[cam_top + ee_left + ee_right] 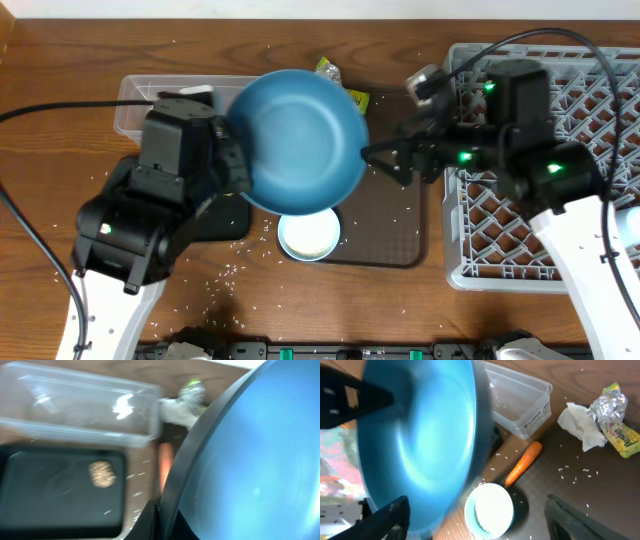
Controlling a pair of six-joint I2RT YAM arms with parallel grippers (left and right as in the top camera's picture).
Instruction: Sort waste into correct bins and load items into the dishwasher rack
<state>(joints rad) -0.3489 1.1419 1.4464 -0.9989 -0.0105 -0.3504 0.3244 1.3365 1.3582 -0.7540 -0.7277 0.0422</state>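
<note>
My left gripper (162, 516) is shut on the left rim of the large dark-blue plate (300, 140) and holds it tilted above the table. My right gripper (385, 160) is open at the plate's right edge, with the plate (420, 435) beside its left finger. The light-blue cup (309, 236) stands under the plate and also shows in the right wrist view (489, 510). The carrot (523, 463), tissue (577, 422) and foil wrapper (620, 435) lie on the brown tray. The brown food lump (102, 474) lies in the black tray (50, 490), next to the clear tub (75, 405).
The grey dishwasher rack (560, 250) fills the right side, under my right arm. The brown serving tray (395, 225) lies between rack and bins. Rice grains (235, 270) are scattered on the wooden table and tray. The clear tub (135, 105) stands at the back left.
</note>
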